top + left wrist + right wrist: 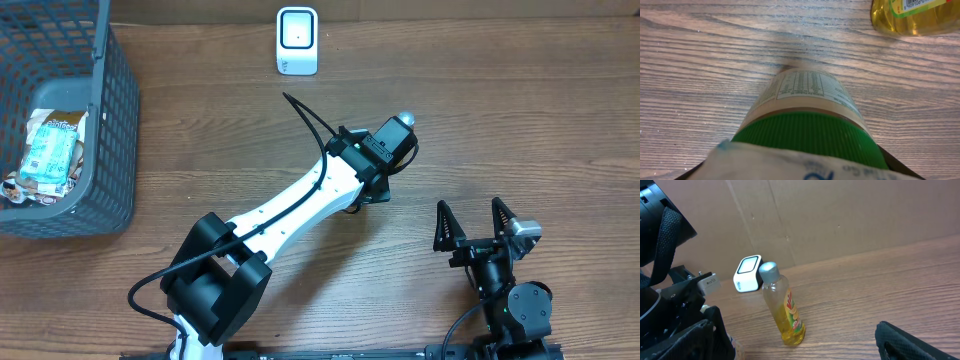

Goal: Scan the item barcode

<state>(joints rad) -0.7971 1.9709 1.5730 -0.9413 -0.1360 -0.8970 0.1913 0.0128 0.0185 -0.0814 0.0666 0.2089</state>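
Grasping the green-capped bottle [807,112], my left gripper [386,150] sits over the middle of the table [520,100]. The left wrist view looks straight down the bottle's length: ribbed green cap nearest, then a pale label of fine print, then wood grain. The bottle fills the space between my left fingers, which show only as dark corners at the bottom of that view. Something white with blue print lies across the cap, too close to make out. I cannot tell whether the bottle's far end touches the surface.

Just beside my left gripper, on its far right side, a yellow bottle [785,311] with a silver cap stands upright. A barcode shows on its label in the left wrist view.

The white scanner [297,40] stands at the far edge, near its middle.

My right gripper [470,222] rests near the near edge, toward the right corner, fingers [441,226] spread wide with nothing between them.

A grey basket [112,120] holding packets [50,150] fills the far left corner.
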